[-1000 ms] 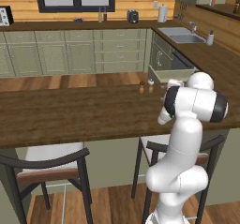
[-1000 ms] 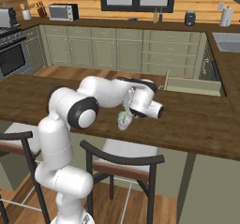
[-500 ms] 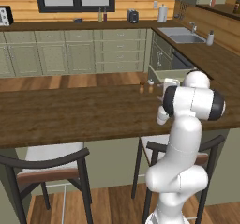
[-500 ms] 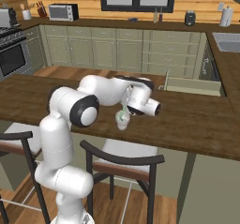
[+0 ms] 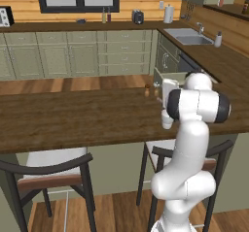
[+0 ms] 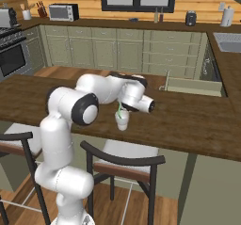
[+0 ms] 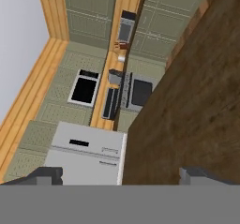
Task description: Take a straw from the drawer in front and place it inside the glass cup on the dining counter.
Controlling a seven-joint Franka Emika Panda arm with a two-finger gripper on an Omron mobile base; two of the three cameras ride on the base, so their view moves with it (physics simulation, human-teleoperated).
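Observation:
The small whitish glass cup [image 6: 122, 121] stands on the dark-brown dining counter [image 6: 188, 120], near its front edge. A thin light-green straw [image 6: 119, 110] leans inside it and sticks out above the rim. My gripper [image 6: 122, 106] hovers just above the cup, open and holding nothing. In the hand view its fingertips [image 7: 46, 175] stand far apart over the counter [image 7: 197, 101]. In the left base view the cup [image 5: 167, 121] peeks out beside my forearm. The sage-green drawer [image 6: 193, 85] stands pulled open beyond the counter.
Two dark chairs [image 6: 123, 165] are tucked under the counter's near side. Beyond the counter runs a kitchen wall with green cabinets [image 6: 117, 50], a microwave [image 6: 63, 12] and a sink [image 5: 189, 39]. A small brown item [image 5: 147, 87] sits on the counter's far edge.
My hand has drifted slightly left and back above the cup, still open. The cup has tipped back upright, and the straw in it has shifted with it.

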